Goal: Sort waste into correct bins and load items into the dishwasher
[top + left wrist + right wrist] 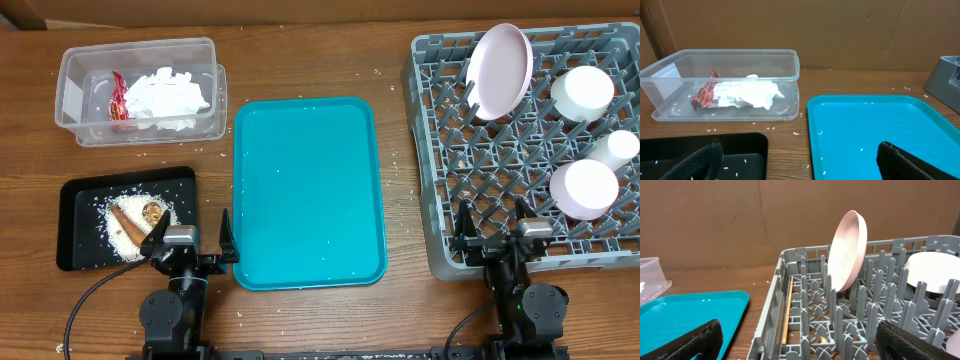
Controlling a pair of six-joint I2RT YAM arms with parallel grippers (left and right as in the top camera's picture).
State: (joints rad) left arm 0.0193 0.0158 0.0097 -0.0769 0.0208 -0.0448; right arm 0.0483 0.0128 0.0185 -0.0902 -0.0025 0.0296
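Note:
The teal tray [308, 190] lies bare at the table's middle, also in the left wrist view [880, 130]. The clear bin [140, 90] at back left holds white tissue and a red wrapper [735, 95]. The black bin [80, 215] at front left holds rice and brown scraps. The grey dishwasher rack [520, 150] at right holds a pink plate [500, 70] upright, also in the right wrist view [846, 250], and white cups [582, 92]. A wooden chopstick [786, 310] lies in the rack. My left gripper [190, 245] is open and empty at the tray's front left corner. My right gripper [497, 240] is open and empty at the rack's front edge.
Rice grains are scattered on the wood around the bins and the tray. A brown cardboard wall stands behind the table.

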